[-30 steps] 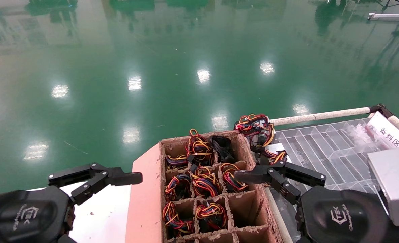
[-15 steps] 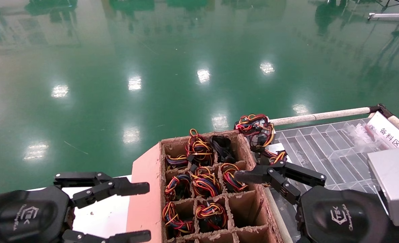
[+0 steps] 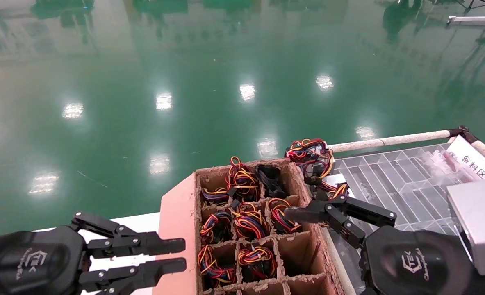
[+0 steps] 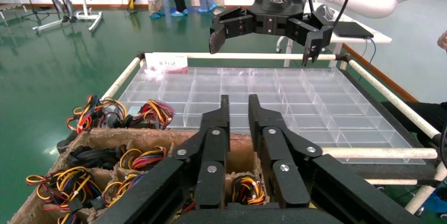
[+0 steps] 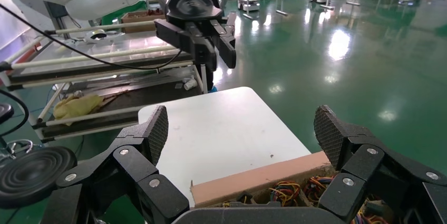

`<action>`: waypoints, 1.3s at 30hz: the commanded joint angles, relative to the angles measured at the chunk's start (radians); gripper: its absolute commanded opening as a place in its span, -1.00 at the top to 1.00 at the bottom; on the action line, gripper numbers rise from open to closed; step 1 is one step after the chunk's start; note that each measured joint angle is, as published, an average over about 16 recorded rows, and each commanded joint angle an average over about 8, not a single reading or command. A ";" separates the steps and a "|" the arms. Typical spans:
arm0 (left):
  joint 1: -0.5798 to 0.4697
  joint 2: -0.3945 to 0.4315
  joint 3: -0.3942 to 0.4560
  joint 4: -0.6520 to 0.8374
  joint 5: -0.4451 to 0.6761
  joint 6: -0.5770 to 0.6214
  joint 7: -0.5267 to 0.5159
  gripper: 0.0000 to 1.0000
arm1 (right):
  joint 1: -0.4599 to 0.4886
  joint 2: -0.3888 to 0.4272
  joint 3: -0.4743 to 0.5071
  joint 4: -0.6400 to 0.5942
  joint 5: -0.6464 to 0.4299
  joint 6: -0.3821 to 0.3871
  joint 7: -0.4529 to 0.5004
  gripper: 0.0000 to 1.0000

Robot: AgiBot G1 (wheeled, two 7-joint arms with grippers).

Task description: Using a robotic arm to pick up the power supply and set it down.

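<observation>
A cardboard divider box (image 3: 176,246) holds several grey units topped with wire bundles. The power supply (image 3: 281,216), with mainly red and orange loops, sits in a right-column cell; it also shows in the left wrist view (image 4: 141,158). My right gripper (image 3: 303,219) hovers wide open to the right of it, empty (image 5: 241,129). My left gripper (image 3: 185,255) hangs over the white table at the box's left wall. Its fingers are drawn almost together with nothing between them (image 4: 238,100).
A clear compartment tray (image 3: 394,176) in a white tube frame (image 3: 390,141) lies right of the box. Two more wired units (image 3: 311,155) rest at its left edge. A white table (image 5: 221,129) lies left of the box. Green floor lies beyond.
The left gripper's fingers have closed from wide open to a narrow gap, and it shifted slightly toward the box. The right arm and the units have not moved.
</observation>
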 commanded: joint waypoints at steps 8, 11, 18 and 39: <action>0.000 0.000 0.000 0.000 0.000 0.000 0.000 1.00 | 0.077 -0.065 -0.051 -0.092 -0.148 0.074 -0.033 -1.00; 0.000 0.000 0.000 0.000 0.000 0.000 0.000 1.00 | 0.120 -0.100 -0.084 -0.135 -0.230 0.105 -0.054 -1.00; 0.000 0.000 0.001 0.000 0.000 0.000 0.000 1.00 | 0.218 -0.202 -0.170 -0.226 -0.418 0.170 -0.089 -0.78; -0.001 0.000 0.002 0.000 -0.001 0.000 0.001 -0.91 | 0.263 -0.280 -0.255 -0.364 -0.614 0.290 -0.074 1.00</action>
